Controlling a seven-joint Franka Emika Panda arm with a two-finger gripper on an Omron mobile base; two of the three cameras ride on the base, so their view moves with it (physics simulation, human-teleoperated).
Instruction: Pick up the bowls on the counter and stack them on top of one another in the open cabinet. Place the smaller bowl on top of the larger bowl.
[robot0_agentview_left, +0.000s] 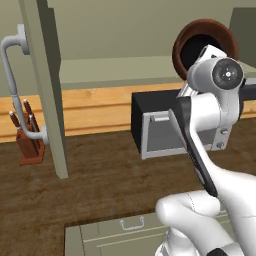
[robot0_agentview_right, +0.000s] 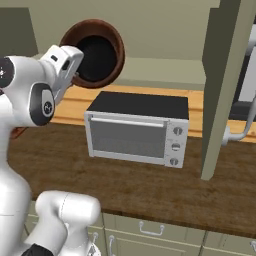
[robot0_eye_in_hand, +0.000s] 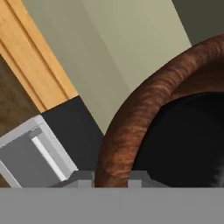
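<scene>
My gripper (robot0_eye_in_hand: 111, 178) is shut on the rim of the larger bowl (robot0_eye_in_hand: 131, 127), one fingertip on each side of the wall. The reddish-brown bowl (robot0_agentview_left: 202, 42) hangs tipped on its side, high above the counter (robot0_agentview_left: 100, 185). Its dark inside (robot0_agentview_right: 95, 52) faces the cameras. It is level with the flat shelf (robot0_agentview_right: 160, 67) of the open cabinet (robot0_agentview_left: 115, 70), at that shelf's edge. The smaller bowl is out of view.
A silver and black toaster oven (robot0_agentview_right: 137, 130) stands on the counter right under the held bowl. The open cabinet door (robot0_agentview_left: 47, 85) with its grey handle (robot0_agentview_left: 12, 85) juts out over the counter. A knife block (robot0_agentview_left: 30, 142) stands by the back panel. Sage-green drawer fronts (robot0_agentview_left: 120, 230) lie below.
</scene>
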